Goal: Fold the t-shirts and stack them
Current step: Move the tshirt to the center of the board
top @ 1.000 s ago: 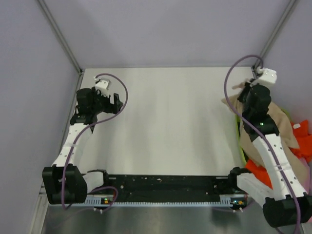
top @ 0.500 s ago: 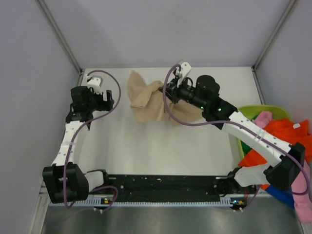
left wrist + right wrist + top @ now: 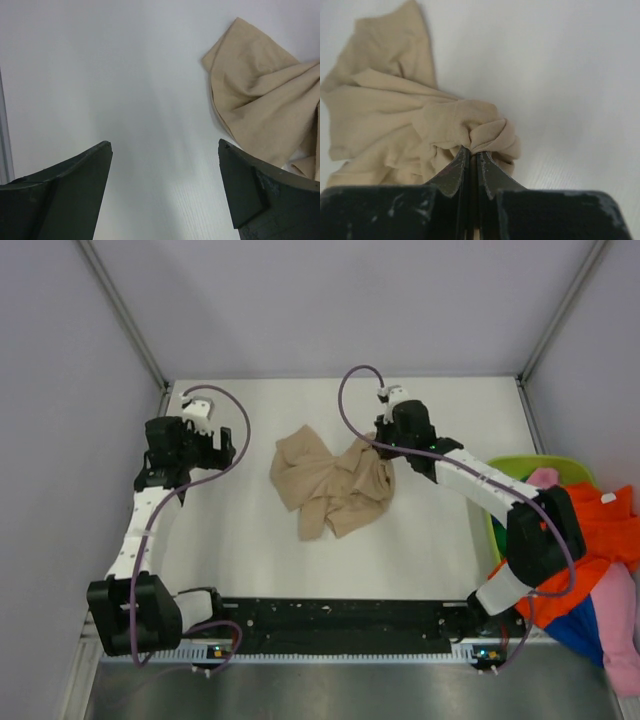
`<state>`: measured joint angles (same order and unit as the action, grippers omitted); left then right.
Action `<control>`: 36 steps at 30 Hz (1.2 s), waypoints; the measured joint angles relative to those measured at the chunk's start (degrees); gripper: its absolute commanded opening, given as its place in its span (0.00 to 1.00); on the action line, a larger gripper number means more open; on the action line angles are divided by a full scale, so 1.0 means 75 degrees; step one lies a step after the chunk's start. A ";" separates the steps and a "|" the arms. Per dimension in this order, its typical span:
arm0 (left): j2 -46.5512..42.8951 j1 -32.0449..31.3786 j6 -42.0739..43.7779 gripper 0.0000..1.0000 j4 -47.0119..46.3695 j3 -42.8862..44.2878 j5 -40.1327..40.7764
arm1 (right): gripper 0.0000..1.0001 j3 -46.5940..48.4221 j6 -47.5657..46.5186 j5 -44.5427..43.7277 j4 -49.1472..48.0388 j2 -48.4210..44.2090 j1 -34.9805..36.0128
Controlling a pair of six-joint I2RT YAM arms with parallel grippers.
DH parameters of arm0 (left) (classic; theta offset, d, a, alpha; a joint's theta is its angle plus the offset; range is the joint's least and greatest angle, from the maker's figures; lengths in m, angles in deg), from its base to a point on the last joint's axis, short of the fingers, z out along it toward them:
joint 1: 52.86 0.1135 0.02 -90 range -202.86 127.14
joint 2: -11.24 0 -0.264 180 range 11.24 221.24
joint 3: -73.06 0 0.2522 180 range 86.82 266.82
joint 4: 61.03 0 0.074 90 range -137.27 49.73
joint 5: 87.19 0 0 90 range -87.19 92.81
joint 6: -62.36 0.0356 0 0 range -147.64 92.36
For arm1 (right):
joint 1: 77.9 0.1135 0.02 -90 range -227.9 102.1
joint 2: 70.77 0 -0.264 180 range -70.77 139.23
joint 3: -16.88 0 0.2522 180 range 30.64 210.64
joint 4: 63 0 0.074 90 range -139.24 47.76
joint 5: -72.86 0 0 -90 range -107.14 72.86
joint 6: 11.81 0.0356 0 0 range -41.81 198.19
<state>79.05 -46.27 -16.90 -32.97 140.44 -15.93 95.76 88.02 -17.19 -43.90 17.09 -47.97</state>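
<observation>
One tan t-shirt (image 3: 330,485) on the table (image 3: 300,570), three more at the right edge.
The right gripper (image 3: 471,152) pinches a bunched fold of the crumpled tan t-shirt mid-table. The left gripper (image 3: 165,144) hangs far left, fingers spread and empty. The orange t-shirt (image 3: 590,530), pink t-shirt (image 3: 615,610) and blue t-shirt (image 3: 580,625) are heaped at the one green basket (image 3: 520,464).

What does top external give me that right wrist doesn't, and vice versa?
Only top external: the left end effector, apart from the cloth, and the green basket at the right, with the orange shirt, pink shirt and blue shirt heaped there. Only right wrist: a close view of the right end effector, jaws closed on a bunched fold. Both: the tan shirt lying crumpled on the white table.
</observation>
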 measured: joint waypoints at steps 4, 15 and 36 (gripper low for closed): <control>0.0251 0.0000 0.0233 0.89 0.0000 0.0000 -0.0367 | 0.00 -0.0026 0.0117 -0.0268 0.0484 0.0988 -0.0315; 0.1055 -0.0134 0.0965 0.88 0.0484 -0.0032 -0.0915 | 0.94 0.1647 -0.0067 -0.1513 0.1501 0.2174 -0.0921; 0.0857 -0.0152 0.1571 0.83 0.1871 -0.0055 -0.0866 | 0.59 0.0854 -0.2203 -0.0504 0.2611 0.0717 0.2535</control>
<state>85.47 -47.40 -5.11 -18.94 140.03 -22.42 102.16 71.50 -20.98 -24.31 22.46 -28.95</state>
